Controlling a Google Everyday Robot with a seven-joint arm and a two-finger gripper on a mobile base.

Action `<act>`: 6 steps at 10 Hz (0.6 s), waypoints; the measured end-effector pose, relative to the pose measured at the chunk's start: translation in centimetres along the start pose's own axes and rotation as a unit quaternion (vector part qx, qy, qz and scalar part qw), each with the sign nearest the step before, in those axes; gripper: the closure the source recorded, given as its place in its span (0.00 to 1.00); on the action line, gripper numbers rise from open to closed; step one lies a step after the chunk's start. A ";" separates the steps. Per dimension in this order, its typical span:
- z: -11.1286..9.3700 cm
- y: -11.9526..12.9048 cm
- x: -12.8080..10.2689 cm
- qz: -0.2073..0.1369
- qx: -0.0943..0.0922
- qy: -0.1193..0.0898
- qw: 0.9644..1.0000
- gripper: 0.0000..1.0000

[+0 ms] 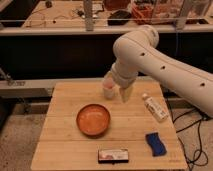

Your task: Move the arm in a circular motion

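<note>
Camera view: we see the arm (pixel 150 55) reach in from the right over the table (pixel 57 137), its joint high behind the bowl (pixel 93 120). The gripper (pixel 123 94) hangs behind and right of the bowl, beside a cup (pixel 108 90); we cannot tell its state. A bottle (pixel 155 107) and a sponge (pixel 156 143) lie right of the bowl.

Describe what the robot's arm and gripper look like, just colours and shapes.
The arm is white to cream: thick rounded tube segments, a bulbous joint, small dark screw holes along its side. No cables or lettering show on it. The gripper, at its tip beside the pink cup, is a pale tapered piece.
</note>
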 end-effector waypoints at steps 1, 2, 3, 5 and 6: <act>0.8 -0.9 1.6 0.001 0.001 -0.001 1.000 0.20; 2.1 -1.9 3.6 0.005 -0.001 0.000 1.000 0.20; 3.6 -2.3 5.4 0.010 -0.005 -0.001 1.000 0.20; 6.6 -1.3 9.3 0.036 -0.022 0.002 0.999 0.20; 7.9 -0.1 11.0 0.052 -0.035 0.004 0.998 0.20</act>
